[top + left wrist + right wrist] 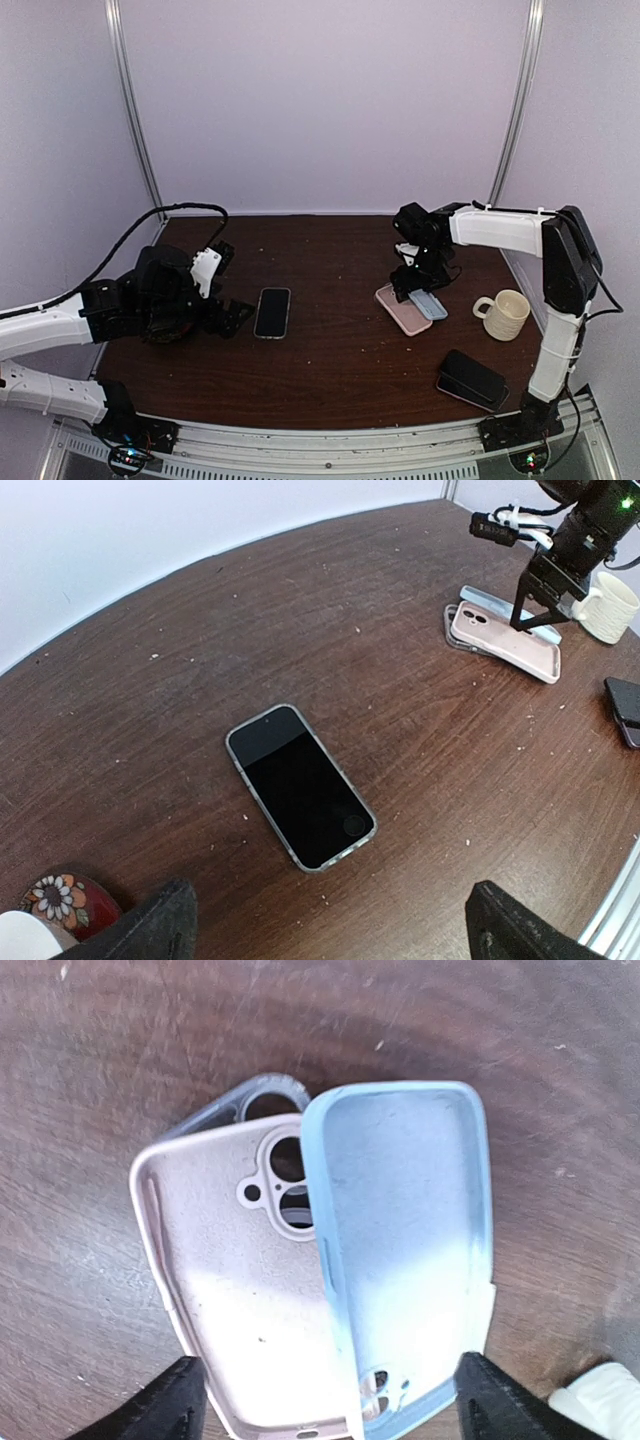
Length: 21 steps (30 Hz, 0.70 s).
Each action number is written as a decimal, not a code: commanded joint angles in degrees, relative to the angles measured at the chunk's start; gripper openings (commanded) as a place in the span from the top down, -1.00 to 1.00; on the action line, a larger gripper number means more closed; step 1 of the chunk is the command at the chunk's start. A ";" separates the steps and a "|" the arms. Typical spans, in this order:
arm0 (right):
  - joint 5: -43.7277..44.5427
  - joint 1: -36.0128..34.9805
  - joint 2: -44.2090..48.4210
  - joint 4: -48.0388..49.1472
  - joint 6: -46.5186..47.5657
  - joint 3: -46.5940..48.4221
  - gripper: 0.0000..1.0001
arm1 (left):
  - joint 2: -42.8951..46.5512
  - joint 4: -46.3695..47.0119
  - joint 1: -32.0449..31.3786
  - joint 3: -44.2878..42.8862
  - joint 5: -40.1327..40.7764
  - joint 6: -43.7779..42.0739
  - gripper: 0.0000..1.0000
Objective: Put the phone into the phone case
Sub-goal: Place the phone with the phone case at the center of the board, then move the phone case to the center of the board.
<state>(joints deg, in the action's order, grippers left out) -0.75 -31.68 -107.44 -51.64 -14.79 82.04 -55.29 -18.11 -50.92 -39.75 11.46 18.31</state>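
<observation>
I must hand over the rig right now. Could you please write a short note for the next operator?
Left end effector: open, empty, close to the phone, which lies flat by itself.
Right end effector: open above the stacked cases. The blue case lies inner side up, partly on the pink case, with a grey case beneath.
Done: nothing fitted; the phone is apart from all the cases.
To do: choose a case, bring phone and case together, press the phone in.
</observation>
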 commanded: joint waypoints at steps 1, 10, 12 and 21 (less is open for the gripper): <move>-2.52 2.28 -2.24 0.20 4.76 0.41 -0.51 | -0.46 1.06 0.48 -0.32 -0.95 -1.15 -0.95; -4.26 2.86 -5.32 0.47 6.27 1.06 0.44 | -1.27 1.04 0.48 -0.59 -1.13 -1.61 -0.95; -4.37 2.89 -5.49 0.36 6.49 1.27 0.62 | -1.29 1.04 0.49 -0.67 -1.33 -1.61 -0.95; -0.63 1.69 -0.28 -6.04 5.26 5.17 1.00 | -1.09 1.10 0.51 -0.95 -1.98 -1.69 -0.95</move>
<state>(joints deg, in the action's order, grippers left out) -2.90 -28.95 -112.16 -54.08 -8.01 84.66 -56.34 -18.11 -50.92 -39.75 10.24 17.45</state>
